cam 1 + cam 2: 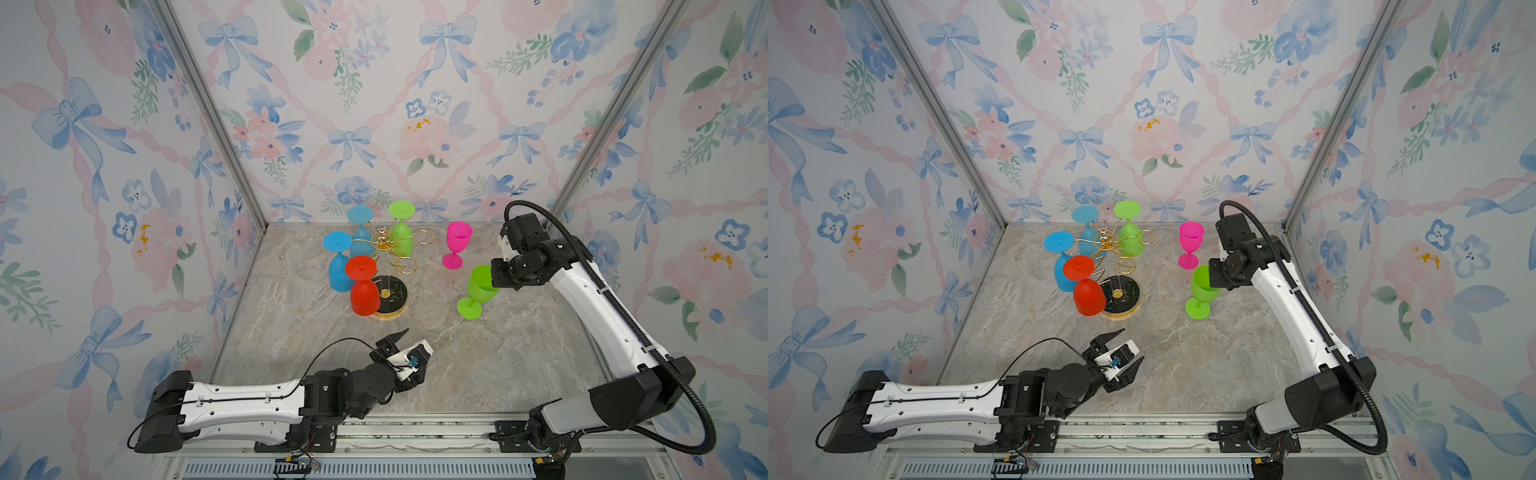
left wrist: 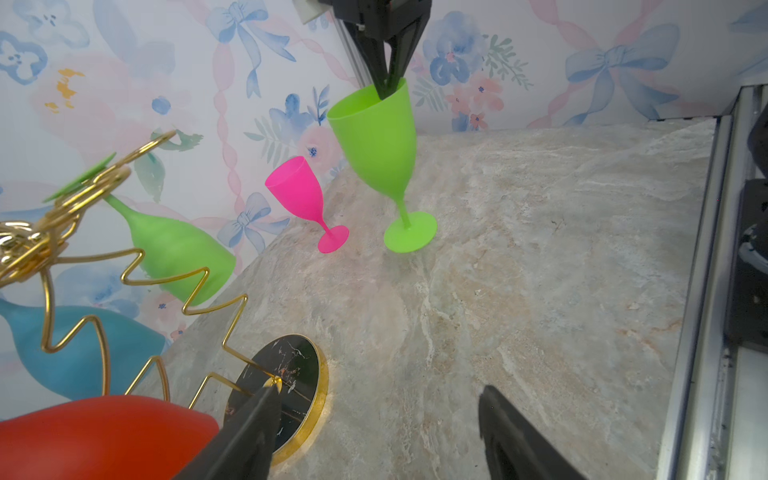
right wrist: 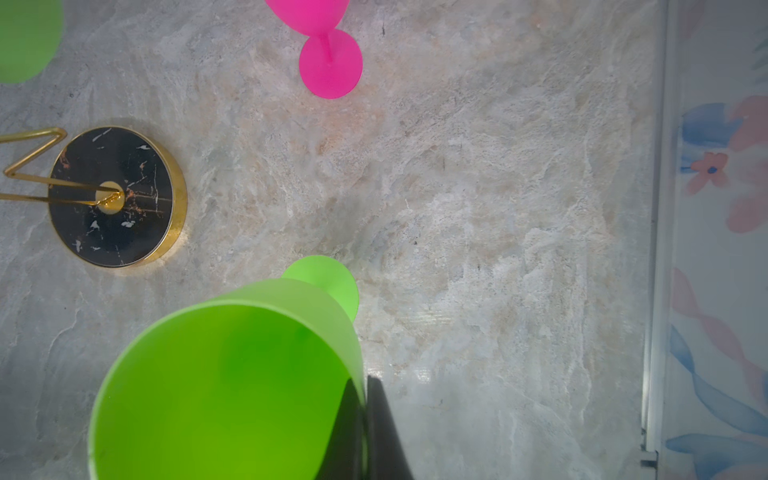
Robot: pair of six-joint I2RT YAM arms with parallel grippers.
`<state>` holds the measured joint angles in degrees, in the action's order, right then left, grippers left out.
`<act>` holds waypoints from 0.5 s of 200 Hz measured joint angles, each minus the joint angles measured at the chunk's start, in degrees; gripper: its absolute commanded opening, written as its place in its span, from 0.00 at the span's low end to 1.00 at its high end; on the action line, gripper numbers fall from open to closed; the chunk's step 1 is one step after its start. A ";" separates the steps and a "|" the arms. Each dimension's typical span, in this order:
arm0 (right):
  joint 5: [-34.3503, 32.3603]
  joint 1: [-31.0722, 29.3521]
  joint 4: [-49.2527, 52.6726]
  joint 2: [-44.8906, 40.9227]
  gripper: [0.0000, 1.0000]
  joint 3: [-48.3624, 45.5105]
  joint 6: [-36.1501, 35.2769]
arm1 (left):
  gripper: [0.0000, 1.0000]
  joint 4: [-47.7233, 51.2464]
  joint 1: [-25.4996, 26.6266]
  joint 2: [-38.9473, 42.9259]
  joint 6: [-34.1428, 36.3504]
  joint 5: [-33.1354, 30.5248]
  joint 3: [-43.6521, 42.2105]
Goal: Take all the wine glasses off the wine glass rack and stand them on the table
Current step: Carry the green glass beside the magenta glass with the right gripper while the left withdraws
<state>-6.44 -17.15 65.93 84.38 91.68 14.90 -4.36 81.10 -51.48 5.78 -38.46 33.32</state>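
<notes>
- Right, in both top views the right end effector (image 1: 493,283) was clamped on the rim of the green wine glass (image 1: 478,293). The glass hung tilted, clear of the wine glass rack (image 1: 384,242) and near the pink glass (image 1: 457,245) standing on the counter (image 1: 478,365). The left end effector (image 1: 1133,345) sat low at the front, jaws spread wide and empty, aimed to the right of the red glass (image 1: 1088,297) hanging on the rack.
- Over to the left wrist view: one right finger sat inside the bowl, one outside. The foot was down at the counter, though touching or just clear I couldn't tell. The left fingers (image 2: 253,432) framed bare counter beside the rack base (image 2: 291,365).
- Right wrist view: the bowl filled the near frame, its foot well apart from the rack base and the pink glass. My read: setting down was the step. Done well, that meant righting the glass so the foot landed flat, lowering until it bore. Then part the jaws and lift straight up, so the inner finger wouldn't drag the rim over.
</notes>
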 measured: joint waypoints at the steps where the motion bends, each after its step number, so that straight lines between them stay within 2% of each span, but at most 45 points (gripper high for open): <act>1: -0.02 0.07 -0.02 0.00 0.00 0.00 0.00 | 0.77 0.07 -0.09 0.11 -0.20 0.02 -0.07; 48: -1.57 5.09 -3.13 1.49 0.00 0.00 -0.37 | 0.79 4.04 -4.26 7.06 -9.42 1.57 -2.58; 100: -1.99 10.69 -7.61 7.43 0.00 0.68 -0.37 | 0.79 8.41 -10.05 9.84 -14.93 2.01 -2.58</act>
<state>-8.43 -6.46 58.33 91.81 92.36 14.52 4.05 71.05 -41.65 -9.15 -36.45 30.74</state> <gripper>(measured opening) 0.046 0.787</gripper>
